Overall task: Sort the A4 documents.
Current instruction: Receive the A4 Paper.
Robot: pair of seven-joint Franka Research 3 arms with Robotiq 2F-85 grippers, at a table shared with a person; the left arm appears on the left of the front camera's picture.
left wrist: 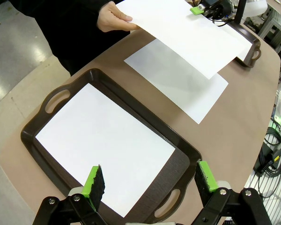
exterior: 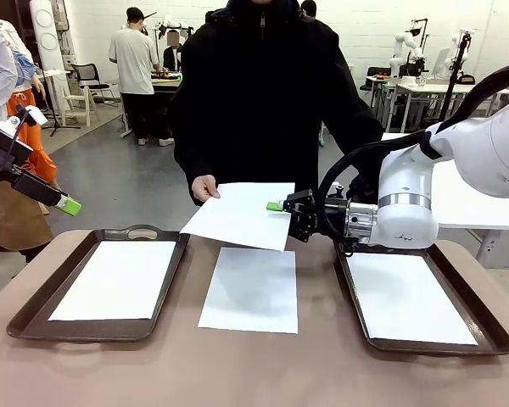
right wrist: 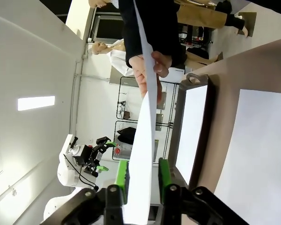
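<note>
Four A4 documents [exterior: 250, 288] show, all plain white. Read the worktop [exterior: 237, 373] as a clock face from the front view, with the robot's side at 6 and the person's side at 12.

The left tray [exterior: 38, 305] lies at 8 o'clock, with the left-tray sheet [exterior: 114, 280] flat inside it. The right tray [exterior: 477, 314] lies at 4 o'clock, with the right-tray sheet [exterior: 407, 297] flat inside it. The middle sheet [exterior: 250, 288] lies bare on the worktop at the centre, between the two trays and touching neither.

The fourth, the held sheet [exterior: 242, 212], is up in the air toward 12 o'clock. It is over the far end of the middle sheet and apart from it. The person's hand [exterior: 205, 188] grips this sheet at its 10 o'clock corner, thumb on top.

The right end effector [exterior: 277, 208] reaches in level from 3 o'clock and meets the held sheet's right edge. In the right wrist view its two green pads stand close on either face of the paper, with the jaws narrow. They do not pinch the sheet yet.

The left end effector [left wrist: 150, 183] hangs in the air at 9 o'clock, above the left tray and apart from it. Its jaws are spread wide with nothing between them, and its pads point down toward the left-tray sheet.
</note>
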